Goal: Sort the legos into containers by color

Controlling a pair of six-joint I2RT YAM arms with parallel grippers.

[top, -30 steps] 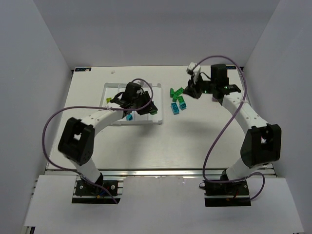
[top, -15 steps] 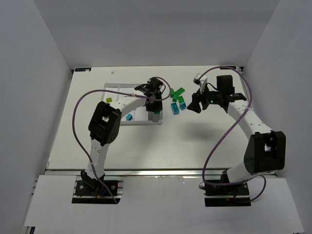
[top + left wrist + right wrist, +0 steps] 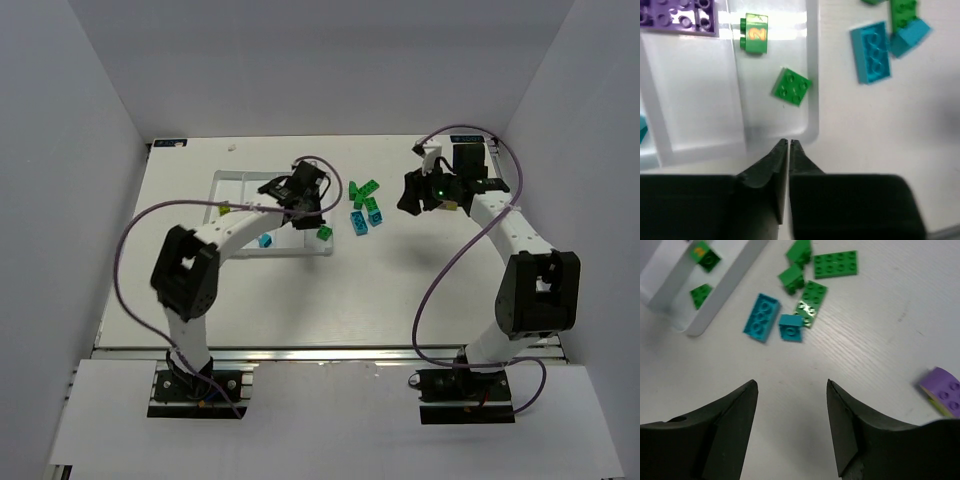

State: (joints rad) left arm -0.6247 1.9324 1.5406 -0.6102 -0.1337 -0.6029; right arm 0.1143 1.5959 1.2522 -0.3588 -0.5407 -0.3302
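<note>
Toward the bench's far edge, left of centre, sits the white tray (image 3: 228,178). Its rightmost compartment holds two green legos (image 3: 791,87), the next a purple plate (image 3: 677,15). Left gripper (image 3: 789,145): jaws pressed together, empty, above the tray's near right corner. Right gripper (image 3: 791,385): jaws apart, empty, over bare bench. Loose green and teal legos (image 3: 761,317) lie just right of the tray. One purple brick (image 3: 944,390) lies apart from them, further right.

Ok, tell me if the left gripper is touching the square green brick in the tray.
Apart. Left wrist view: the shut left gripper sits short of the square green brick, bare tray floor between them.
</note>
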